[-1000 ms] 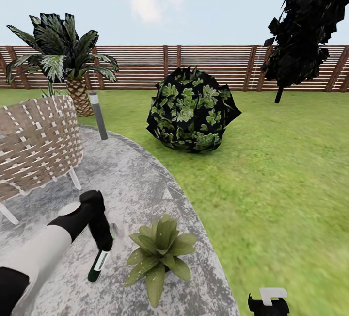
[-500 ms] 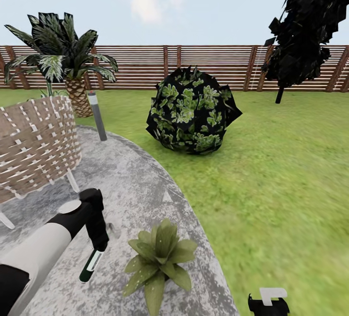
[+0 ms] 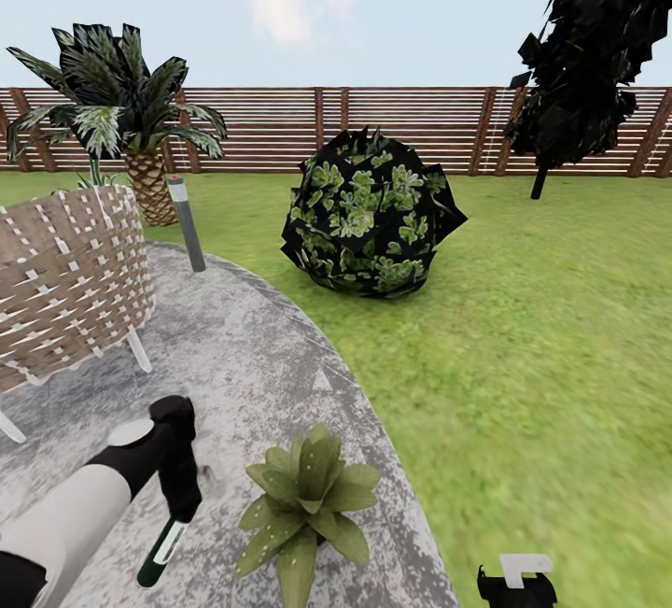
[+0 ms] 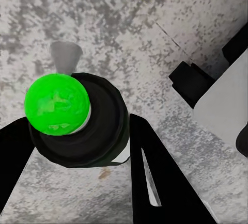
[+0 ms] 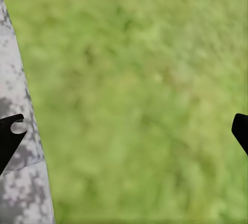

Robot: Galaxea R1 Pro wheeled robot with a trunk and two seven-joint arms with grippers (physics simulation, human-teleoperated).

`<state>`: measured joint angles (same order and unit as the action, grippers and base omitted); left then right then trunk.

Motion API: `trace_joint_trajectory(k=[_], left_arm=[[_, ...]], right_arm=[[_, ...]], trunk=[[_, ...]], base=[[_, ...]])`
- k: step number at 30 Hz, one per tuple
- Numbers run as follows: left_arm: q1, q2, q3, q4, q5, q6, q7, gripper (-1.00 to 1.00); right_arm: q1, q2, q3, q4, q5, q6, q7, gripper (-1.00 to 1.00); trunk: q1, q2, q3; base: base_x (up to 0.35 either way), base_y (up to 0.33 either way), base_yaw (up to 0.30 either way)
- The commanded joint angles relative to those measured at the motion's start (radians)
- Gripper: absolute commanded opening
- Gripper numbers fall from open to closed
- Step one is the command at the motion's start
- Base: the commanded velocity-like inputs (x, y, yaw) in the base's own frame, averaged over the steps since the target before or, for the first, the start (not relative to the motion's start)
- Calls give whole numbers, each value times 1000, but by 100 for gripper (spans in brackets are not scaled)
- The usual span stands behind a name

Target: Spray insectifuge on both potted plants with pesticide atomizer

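My left gripper [image 3: 183,510] is shut on the pesticide atomizer [image 3: 161,552], a slim dark green bottle with a white label that hangs tilted just above the grey stone patio [image 3: 252,356]. In the left wrist view the atomizer [image 4: 77,126] appears end-on with a bright green round end, between black fingers [image 4: 155,182]. One potted plant [image 3: 303,501], a low rosette of pointed leaves, sits on the patio to the right of the bottle, apart from it. The second potted plant is out of view. My right gripper [image 3: 516,580] is low at the right over the lawn, open [image 5: 124,131] and empty.
A woven wicker chair [image 3: 65,281] stands on the patio at the left, with a grey post light [image 3: 187,220] and a palm [image 3: 121,113] behind it. A dark round bush [image 3: 369,211] sits on the lawn. The slat fence [image 3: 373,127] closes the back.
My left arm has drawn back and to the left with the atomizer, widening the gap to the potted plant. The right gripper has stayed put.
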<state>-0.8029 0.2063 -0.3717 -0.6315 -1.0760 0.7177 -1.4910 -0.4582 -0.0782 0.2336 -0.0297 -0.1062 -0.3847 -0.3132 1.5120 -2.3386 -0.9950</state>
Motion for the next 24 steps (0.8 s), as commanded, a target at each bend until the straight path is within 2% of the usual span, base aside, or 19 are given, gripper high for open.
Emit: trace_joint_trajectory(k=[1,3,5,8,10,13,15,18,21,24], left_arm=[[-1,-3,-4,-6,-5,11,-4,-100],[-8,-14,-4,-11,-1,14,12,-100],[-21,-52,-5,-14,-3,15,22,-100],[-61,-76,-5,-15,-5,16,25,-100],[-86,-71,-5,-14,-5,17,27,-100],[-81,-55,-3,-11,-6,17,51,-100],[-76,-13,-1,0,0,16,95,-100],[-76,16,-1,4,7,15,108,-100],[-76,11,-2,4,11,14,112,-100],[-76,-27,-1,3,11,15,112,-100]], right_arm=[[0,0,9,0,-10,-3,-1,100],[0,0,9,0,-10,-3,-1,100],[0,0,9,0,-10,-3,-1,100],[0,0,9,0,-10,-3,-1,100],[0,0,9,0,-10,-3,-1,100],[0,0,9,0,-10,-3,-1,100],[0,-2,9,1,-10,-3,-1,100],[0,-3,9,1,-9,-3,-1,100],[0,-3,9,1,-8,-3,-1,100],[0,-4,9,1,-7,-3,-1,100]], trunk=[[0,0,-1],[0,0,-1],[0,0,-1],[0,0,-1],[0,0,-1],[0,0,-1],[0,0,-1],[0,0,-1],[0,0,-1],[0,0,-1]], base=[[0,0,0],[0,0,0],[0,0,0],[0,0,0],[0,0,0],[0,0,0],[0,0,0],[0,0,0],[0,0,0],[0,0,0]])
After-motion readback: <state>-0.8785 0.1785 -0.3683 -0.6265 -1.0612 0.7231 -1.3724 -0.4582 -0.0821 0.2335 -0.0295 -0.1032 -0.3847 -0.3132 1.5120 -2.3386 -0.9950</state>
